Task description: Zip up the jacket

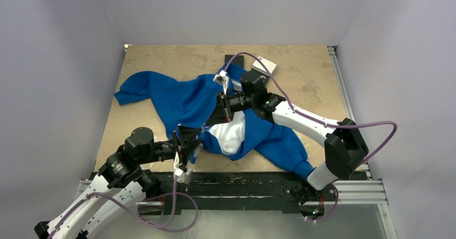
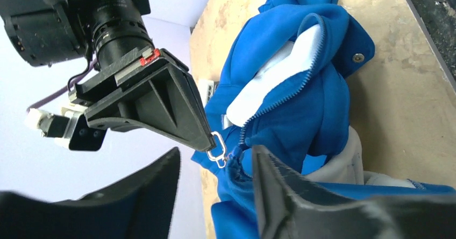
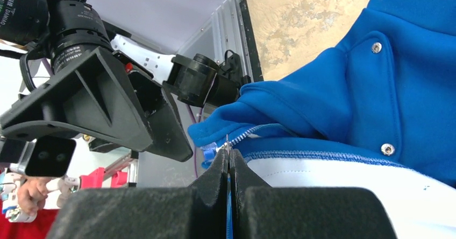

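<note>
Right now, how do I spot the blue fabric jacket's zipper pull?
Find the royal-blue fabric jacket on the tan table. Follow its zipper teeth along the white lining to their near end. The pull is a small silver ring pinched by the black right gripper, unlike the flat round snaps.

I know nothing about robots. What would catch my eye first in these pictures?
A big royal-blue jacket sprawls across the middle of the tan table, its front gaping open on white lining. Two black-and-white arms reach in from the near edge. The right gripper is pinched shut on the small silver zipper pull at the jacket's front opening, while the left gripper hangs open right beside it.
</note>
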Available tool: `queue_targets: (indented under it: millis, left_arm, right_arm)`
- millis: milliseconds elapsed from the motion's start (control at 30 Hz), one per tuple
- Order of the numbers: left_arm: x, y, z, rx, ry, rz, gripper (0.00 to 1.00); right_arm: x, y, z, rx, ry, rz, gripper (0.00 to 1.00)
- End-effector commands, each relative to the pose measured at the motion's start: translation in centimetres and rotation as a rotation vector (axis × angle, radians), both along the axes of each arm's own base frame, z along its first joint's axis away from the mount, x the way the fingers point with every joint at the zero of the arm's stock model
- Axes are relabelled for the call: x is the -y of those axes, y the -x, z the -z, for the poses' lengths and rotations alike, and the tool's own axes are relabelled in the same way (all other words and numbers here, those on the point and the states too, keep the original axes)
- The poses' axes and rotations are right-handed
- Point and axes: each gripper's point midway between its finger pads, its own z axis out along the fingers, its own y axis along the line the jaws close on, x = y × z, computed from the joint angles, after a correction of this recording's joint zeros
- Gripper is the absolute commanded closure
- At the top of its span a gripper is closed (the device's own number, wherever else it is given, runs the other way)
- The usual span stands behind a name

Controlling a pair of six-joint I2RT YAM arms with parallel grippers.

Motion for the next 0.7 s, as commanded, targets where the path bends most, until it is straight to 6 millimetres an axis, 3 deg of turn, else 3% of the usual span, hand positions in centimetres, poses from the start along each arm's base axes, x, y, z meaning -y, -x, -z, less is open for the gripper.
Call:
queue_targets:
  millis: [0, 100, 233, 467, 667]
  left_arm:
    - [0.3, -0.7, -1.1, -0.07, 0.078, -0.053, 0.44]
    - [0.3, -1.0, -0.5, -0.12, 0.075, -0.081, 0.4]
    - [0.1, -1.3, 0.4, -0.154, 0.046, -0.107, 0.42]
    - [-0.3, -2.7, 0.7, -0.133, 0.012, -0.164, 0.67]
    - [0.3, -1.2, 2.3, -0.145, -0.096, -0.053, 0.86]
  right_arm:
    - [0.2, 0.4, -1.8, 0.055, -0.052, -0.016, 1.0]
    - [0.3, 0.6, -2.0, 0.055, -0.059, -0.02, 1.0]
    - [0.2, 0.6, -2.5, 0.06, -0.067, -0.024, 1.0]
    - [0.1, 0.7, -2.8, 0.056, -0.077, -0.035, 1.0]
    - [0.1, 0.8, -2.9, 0.056, -0.077, -0.04, 1.0]
